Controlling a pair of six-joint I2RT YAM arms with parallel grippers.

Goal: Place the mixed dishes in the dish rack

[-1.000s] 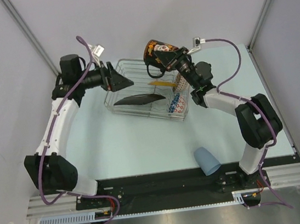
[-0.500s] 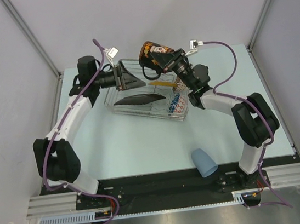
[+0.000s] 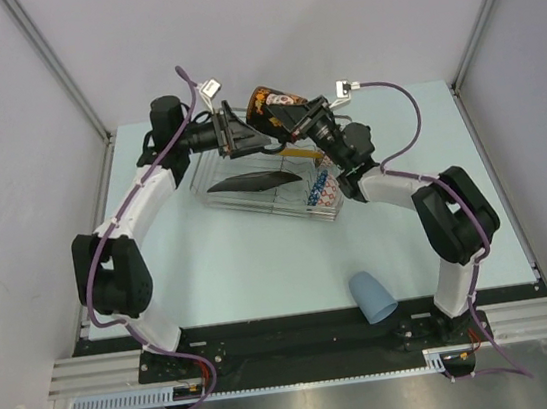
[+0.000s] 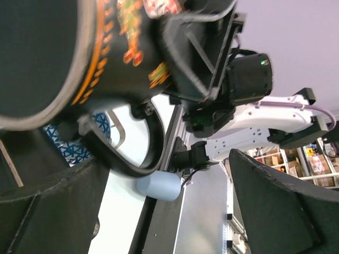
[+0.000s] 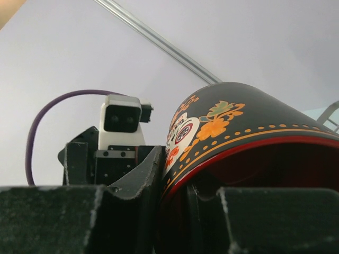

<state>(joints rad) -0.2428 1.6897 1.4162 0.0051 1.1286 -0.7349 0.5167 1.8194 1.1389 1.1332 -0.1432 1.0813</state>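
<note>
Pale blue-green table [image 3: 260,257], grey walls on three sides.

- **Dish rack** [image 3: 274,206]: silver wire, sits on the table right below both grippers.
- **Dark oval plate** [image 3: 250,181]: inside the rack, under the left gripper [image 3: 250,137]. It leans in the slots. A yellow patch shows further back in the rack, but I can't tell whether it belongs to the plate.
- **Blue patterned bowl** [image 3: 321,194]: also in the rack, below the right gripper [image 3: 290,114], at the corner nearest that arm's base.
- **Dark mug** [image 3: 267,101]:
  - It is in the air above the far side of the rack, tipped on its side.
  - The right gripper is clamped on its rim wall. In the right wrist view one finger is outside and the other sits against the red inside.
  - Orange and white floral print on the outside.
  - In the left wrist view the base faces the left gripper and the handle loop [image 4: 151,143] hangs on the underside.
- **Left gripper**: fingers [image 4: 275,211] spread wide and holding nothing. The mug is just ahead of them, between the two arms' tips. The handle is close to one finger, but I can't tell if it touches.
- **Light-blue cup** [image 3: 376,295]: on the table, well apart from both grippers, at the near edge by the right arm's base. It is outside the rack, tilted or lying down.
</note>
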